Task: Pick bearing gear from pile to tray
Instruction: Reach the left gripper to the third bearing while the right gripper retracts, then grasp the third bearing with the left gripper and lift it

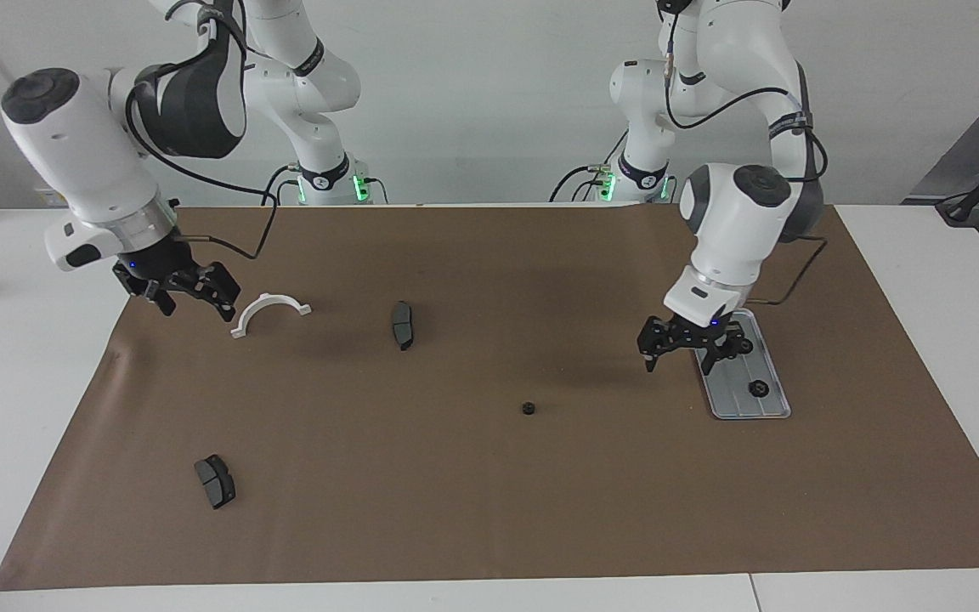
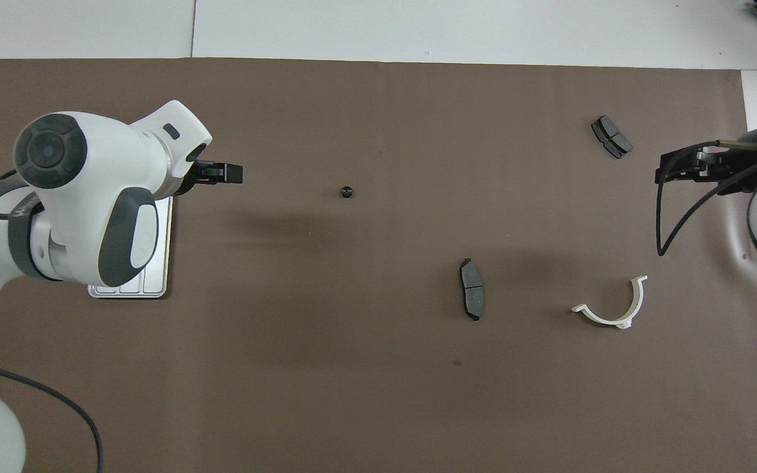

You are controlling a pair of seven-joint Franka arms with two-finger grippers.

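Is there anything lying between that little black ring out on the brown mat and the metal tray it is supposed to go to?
Nothing visible does. The black ring sits alone on bare brown mat, and the stretch to the tray is free. The left claw hangs open above that stretch beside the tray. The two dark pads and the white bracket lie toward the right arm's end.

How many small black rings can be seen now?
2. One ring lies on the brown mat mid-table; another ring lies in the tray. The left arm covers part of the tray, so more may be hidden.
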